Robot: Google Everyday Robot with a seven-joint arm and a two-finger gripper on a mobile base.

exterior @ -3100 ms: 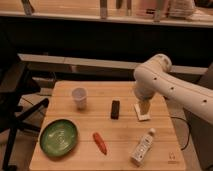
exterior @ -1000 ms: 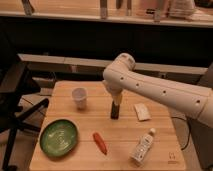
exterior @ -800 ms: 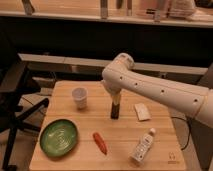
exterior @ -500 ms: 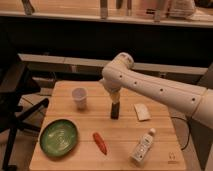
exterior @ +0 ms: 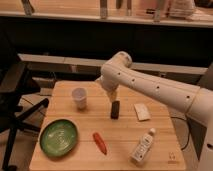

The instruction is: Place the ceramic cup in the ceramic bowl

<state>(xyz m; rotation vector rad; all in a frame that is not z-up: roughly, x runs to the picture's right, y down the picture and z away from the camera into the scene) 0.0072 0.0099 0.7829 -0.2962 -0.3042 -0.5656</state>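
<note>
A white robot arm (exterior: 150,87) reaches in from the picture's right edge over a wooden table (exterior: 125,132). Its gripper (exterior: 113,96) points down near the table's middle, directly above a small dark block (exterior: 115,110). Whether the gripper is released or clenched cannot be told, nor whether it touches the block.

The ceramic cup (exterior: 79,97), plain white and upright, stands on the table near the gripper, toward the picture's left edge, apart from it. The ceramic bowl (exterior: 59,137), green and shallow, sits further left of the gripper and closer to the camera, well apart from the cup.

A red, carrot-like item (exterior: 100,142) lies nearer the camera than the gripper. A flat white packet (exterior: 142,111) lies to the gripper's other side. A white squeeze bottle (exterior: 142,146) lies beyond the packet, toward the near edge.
</note>
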